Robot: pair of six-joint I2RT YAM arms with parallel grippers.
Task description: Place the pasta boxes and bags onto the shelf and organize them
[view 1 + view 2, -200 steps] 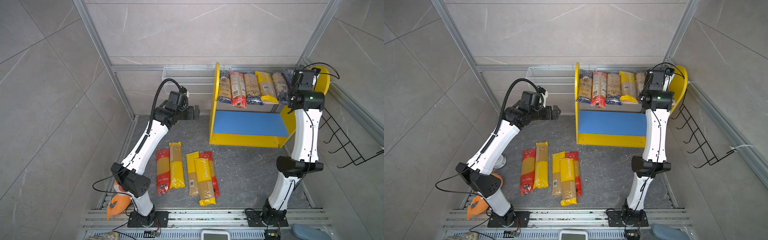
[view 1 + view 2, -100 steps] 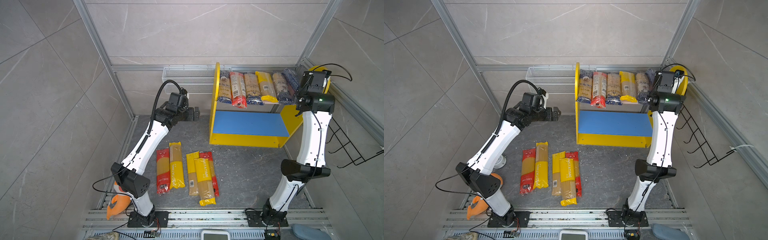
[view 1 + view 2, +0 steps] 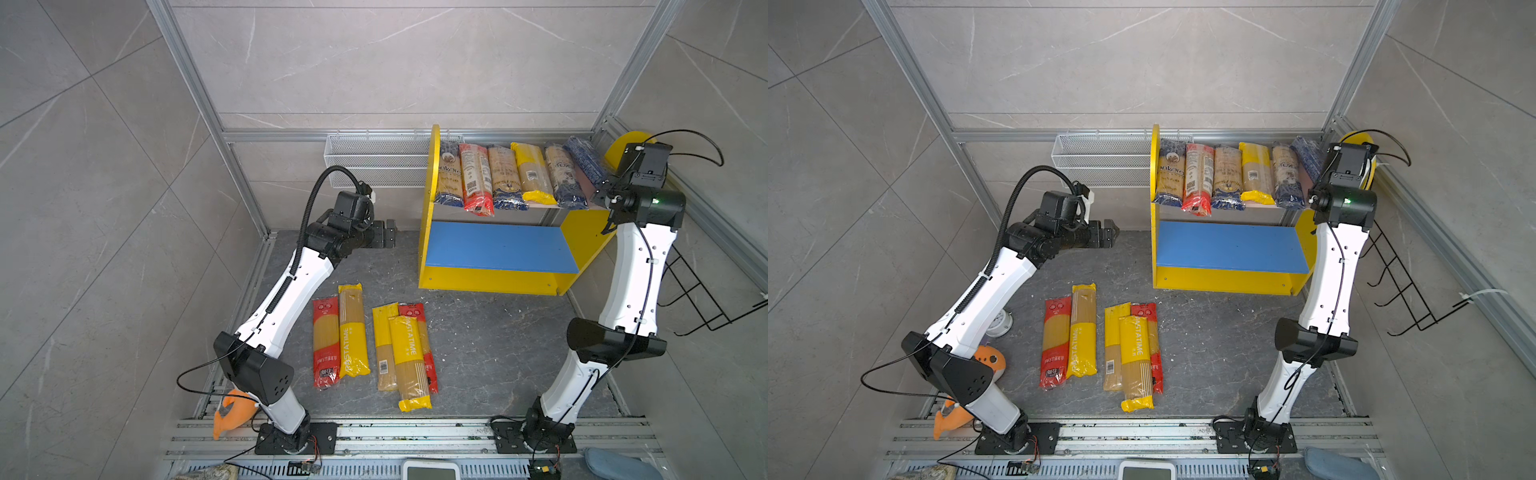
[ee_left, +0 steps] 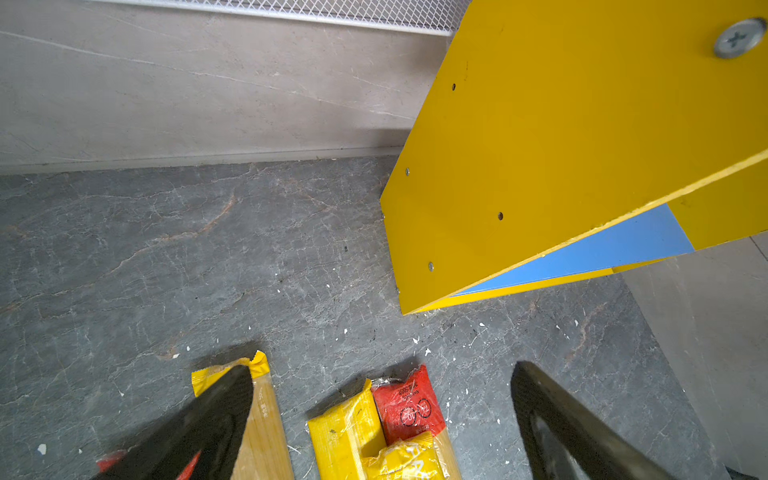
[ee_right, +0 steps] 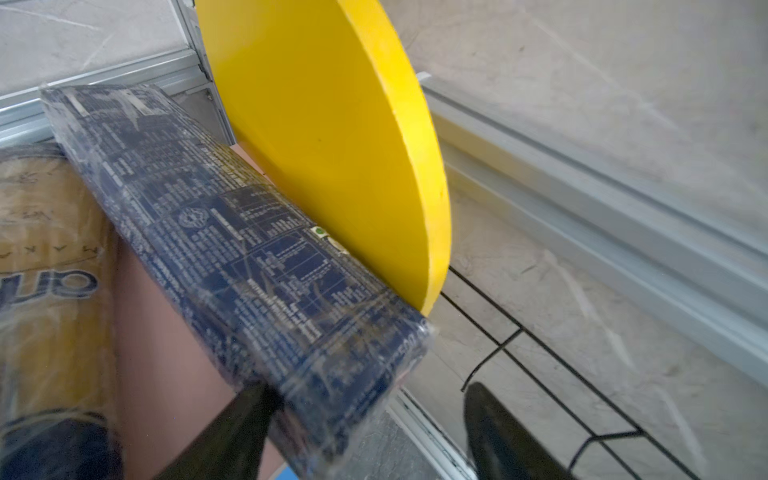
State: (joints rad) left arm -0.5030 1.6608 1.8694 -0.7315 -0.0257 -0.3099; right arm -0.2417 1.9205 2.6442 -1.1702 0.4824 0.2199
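Note:
The shelf has yellow side panels, a pink upper board and a blue lower board. Several pasta bags lie side by side on the upper board. At its right end a dark blue box rests tilted against the yellow panel. My right gripper is open at the box's near end; one finger is by the box, the other stands well apart. Several more bags lie on the floor. My left gripper hangs open above them, left of the shelf.
A white wire mesh basket hangs on the back wall left of the shelf. A black wire rack hangs on the right wall near the right arm. An orange toy lies by the left arm's base.
My right gripper has moved rightward along the upper board toward the yellow end panel, and the dark blue box now shows uncovered. The left arm has sunk slightly.

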